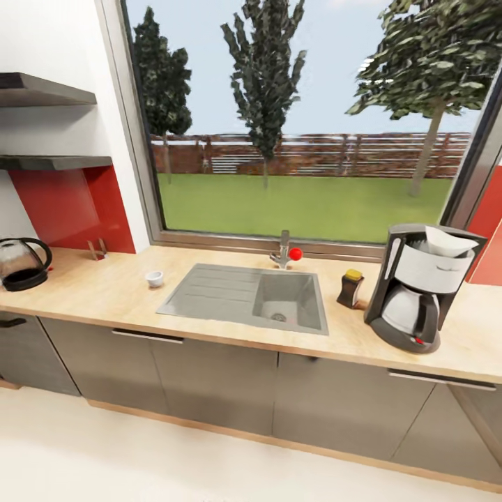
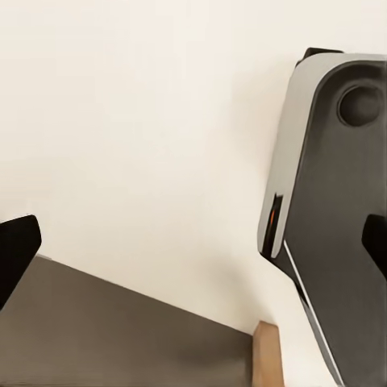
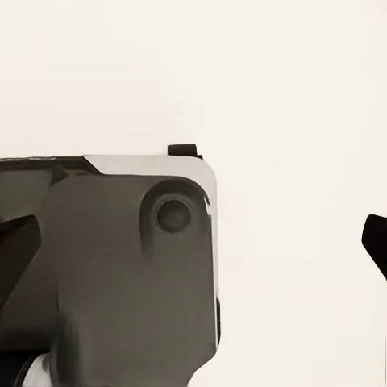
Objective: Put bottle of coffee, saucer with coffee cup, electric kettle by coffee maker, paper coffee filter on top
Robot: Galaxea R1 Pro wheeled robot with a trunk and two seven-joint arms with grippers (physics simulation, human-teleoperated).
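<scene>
Standing wide and empty, both tools [image 2: 193, 250] [image 3: 193, 242] hang far from the bench [image 1: 104, 293]; the electric kettle [image 1: 21, 263] (glass, probably heavy, fragile) sits far off, best taken by its loop handle.

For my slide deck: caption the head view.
Tall black-and-white coffee maker topped with white paper filter, brown bottle beside it, glass kettle far along tan countertop.

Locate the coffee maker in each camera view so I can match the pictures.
Head view: the coffee maker stands at the right on the countertop, with a paper filter on top.
Left wrist view: this one looks at pale floor and a grey robot body.
Right wrist view: it looks at floor and the grey body.
Shared landmark: the pale floor.
</scene>
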